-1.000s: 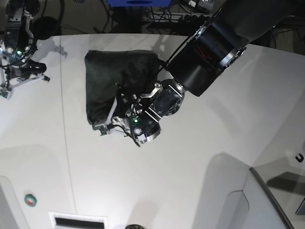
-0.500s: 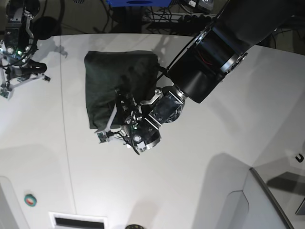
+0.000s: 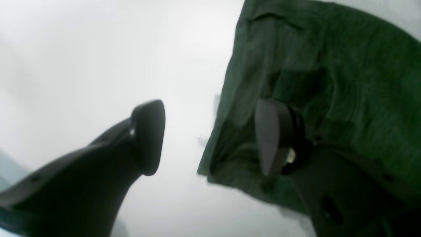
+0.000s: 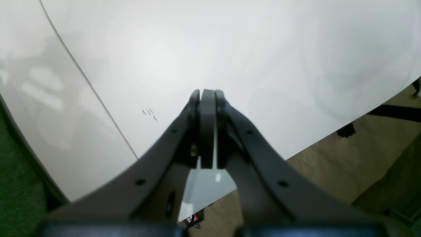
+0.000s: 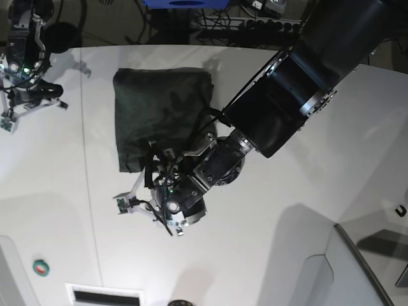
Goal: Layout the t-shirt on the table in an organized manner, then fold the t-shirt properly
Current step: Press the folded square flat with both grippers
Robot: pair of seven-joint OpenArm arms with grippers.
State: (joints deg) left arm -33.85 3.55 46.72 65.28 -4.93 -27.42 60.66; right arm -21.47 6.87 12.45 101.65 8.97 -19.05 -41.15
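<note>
Left hand [image 3: 210, 138] spread wide, empty, folded t-shirt [image 3: 329, 82] under one finger, white table [image 3: 82, 49] beneath

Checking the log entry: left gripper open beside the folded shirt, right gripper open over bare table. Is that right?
Not quite. The right gripper is shut, fingers pressed together over the bare table, as the right wrist view shows. The left gripper is open at the shirt.

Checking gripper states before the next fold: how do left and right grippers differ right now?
Left gripper is open, jaws wide apart; right gripper is shut, pads pressed together. Left sits at the t-shirt edge, one finger over the cloth; right is off at the table edge, away from it. Both hold nothing.
</note>
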